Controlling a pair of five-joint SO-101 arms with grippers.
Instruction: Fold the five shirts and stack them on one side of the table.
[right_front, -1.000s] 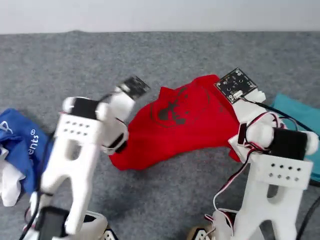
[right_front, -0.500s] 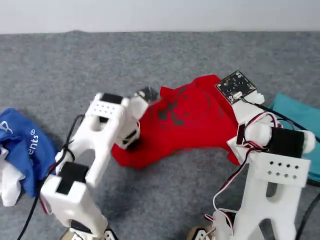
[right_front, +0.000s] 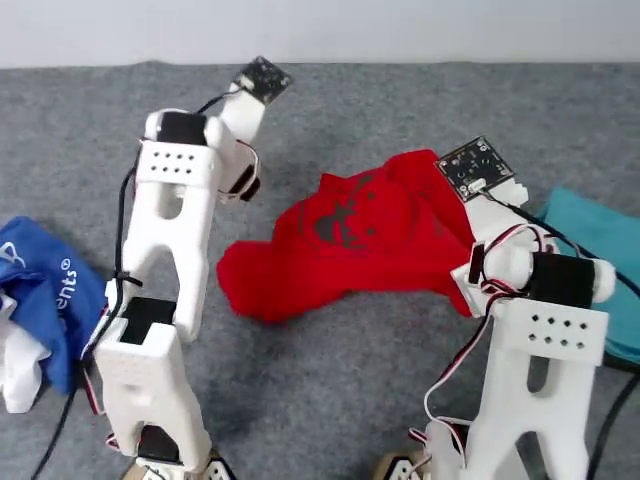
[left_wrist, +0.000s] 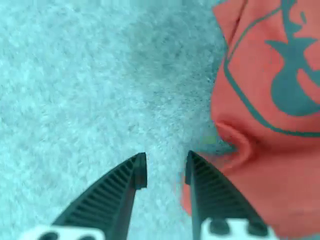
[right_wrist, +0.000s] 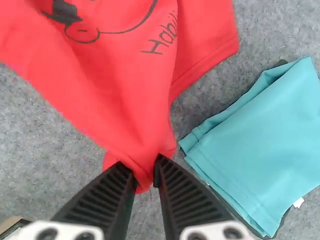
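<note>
A red shirt (right_front: 360, 245) with a dark print lies crumpled in the middle of the grey carpet. My right gripper (right_wrist: 145, 175) is shut on a bunched edge of the red shirt (right_wrist: 100, 75), on its right side next to the folded teal shirt (right_wrist: 255, 130). The right arm (right_front: 535, 310) stands over that edge. My left gripper (left_wrist: 165, 170) is open with nothing between its fingers. It hangs over bare carpet just off the red shirt's (left_wrist: 270, 100) left edge. The left arm (right_front: 180, 200) is stretched towards the back left of the shirt.
A blue shirt (right_front: 40, 285) and a white one (right_front: 20, 370) lie heaped at the left edge. The folded teal shirt (right_front: 600, 250) lies at the right edge, partly under the right arm. Bare carpet (right_front: 380, 110) stretches behind the red shirt.
The left arm has swung back from the red shirt's near-left corner to its far-left side. That corner now lies slumped on the carpet. The right arm has hardly moved.
</note>
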